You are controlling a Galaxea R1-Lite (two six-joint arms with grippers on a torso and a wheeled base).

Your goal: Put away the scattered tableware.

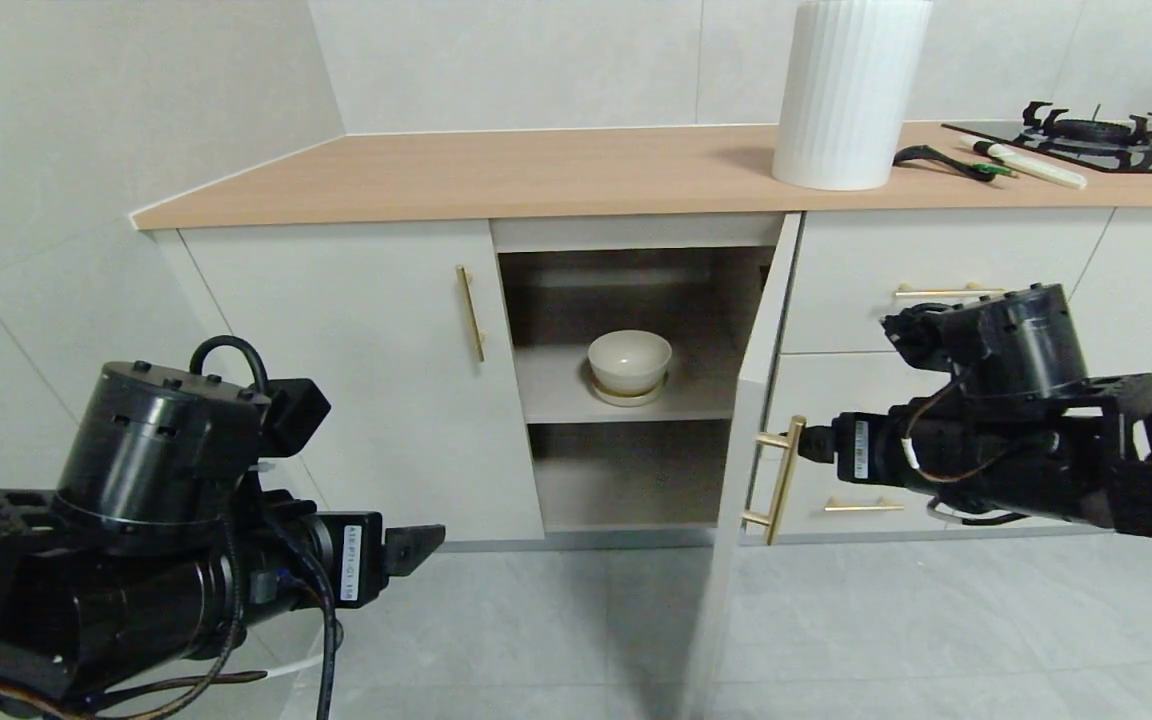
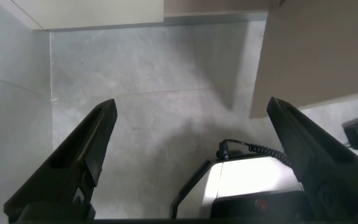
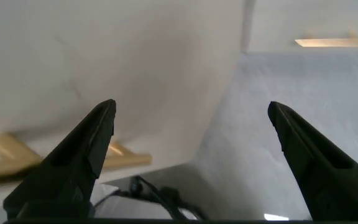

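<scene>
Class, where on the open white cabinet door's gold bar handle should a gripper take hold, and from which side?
Probably the middle of the gold bar handle, between its two mounts, from the outer face of the white cabinet door, beside the open right gripper. The bar stands upright, clear of the door, so close sideways.

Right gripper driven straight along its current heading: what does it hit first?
Probably the gold handle on the open cabinet door: the right gripper, jaws open, points at it. Depth is unclear; it could slip past and meet the door face.
</scene>
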